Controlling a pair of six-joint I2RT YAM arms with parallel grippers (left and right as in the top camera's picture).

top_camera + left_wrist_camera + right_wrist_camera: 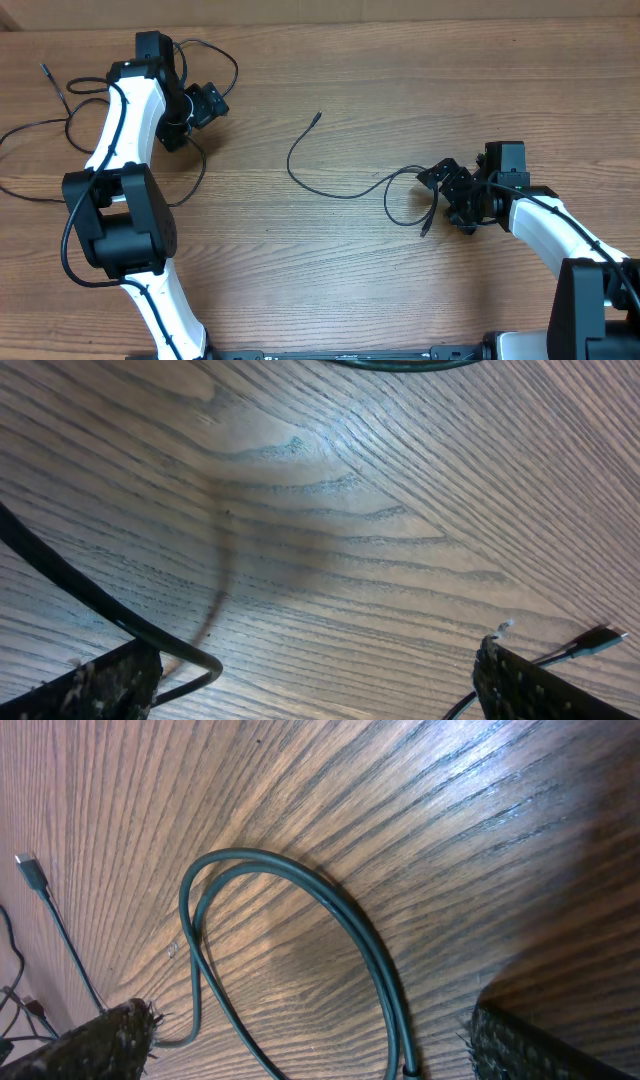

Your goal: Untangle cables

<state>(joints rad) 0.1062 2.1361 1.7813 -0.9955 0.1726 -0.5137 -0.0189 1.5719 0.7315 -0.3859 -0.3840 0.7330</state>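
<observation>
**A:** ok, what's actually laid out here, biggest stuff first?

**B:** The wooden table is covered at both ends. The left arm is stretched across the table's left end. The right arm is bent in over the table's right end.

**A:** and the grippers?

**B:** The left gripper is hung over the far part of the table's left end. Its fingers are spread wide with nothing pinched. A dark cord is seen curving on the wood just beside one finger, but whether it's touching can't be told. The right gripper is held low over the table's right end. Its fingers are spread wide too, and nothing is clamped there either.

**A:** so where are the cables?

**B:** A tangle of thin black loops is spread over the table's left end, around and under the left arm. How many cords are in it can't be made out. One separate cable is snaked from the table's middle toward its right end. Its loop is laid flat on the wood between the right fingers.

**A:** plugs?

**B:** One plug tip is pointed up near the table's middle. Another plug is seen by the table's far left corner.
</observation>
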